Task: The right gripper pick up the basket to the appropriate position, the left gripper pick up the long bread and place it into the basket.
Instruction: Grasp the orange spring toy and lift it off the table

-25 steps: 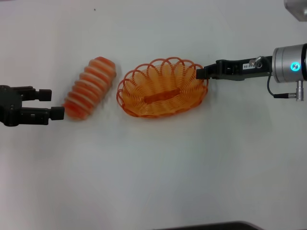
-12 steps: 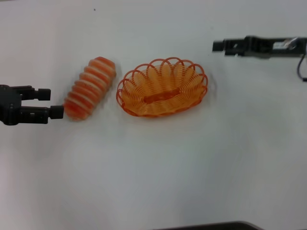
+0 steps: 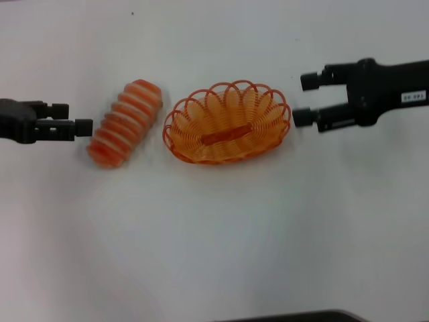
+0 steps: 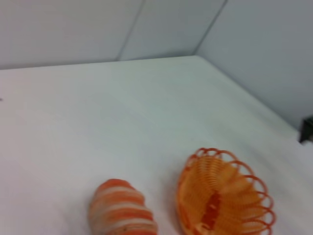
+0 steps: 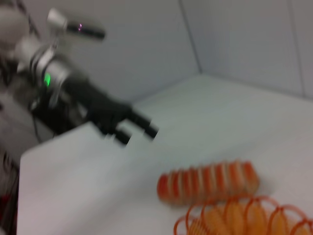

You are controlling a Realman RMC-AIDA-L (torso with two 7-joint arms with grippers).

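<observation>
The orange wire basket [image 3: 228, 107] stands mid-table, empty. The long bread [image 3: 125, 123], orange-red with cream ridges, lies slantwise just left of it, apart from it. My right gripper [image 3: 305, 99], on the labelled arm, is open just right of the basket's rim and does not touch it. My left gripper [image 3: 72, 119] is open just left of the bread, its nearer fingertip almost at the loaf's side. The left wrist view shows the bread [image 4: 122, 210] and the basket [image 4: 222, 196]. The right wrist view shows the left gripper [image 5: 138, 134] with its fingers apart, the bread [image 5: 208, 183] and the basket's rim [image 5: 239, 220].
The white table [image 3: 214, 228] bears nothing else. A dark edge [image 3: 288, 315] runs along its front. Grey walls [image 4: 146, 29] stand behind the table's far corner.
My right gripper left the basket's rim, rose and opened, and is still raised beside the rim. My left gripper moved from the bread's near end to beside its middle. The basket stayed put.
</observation>
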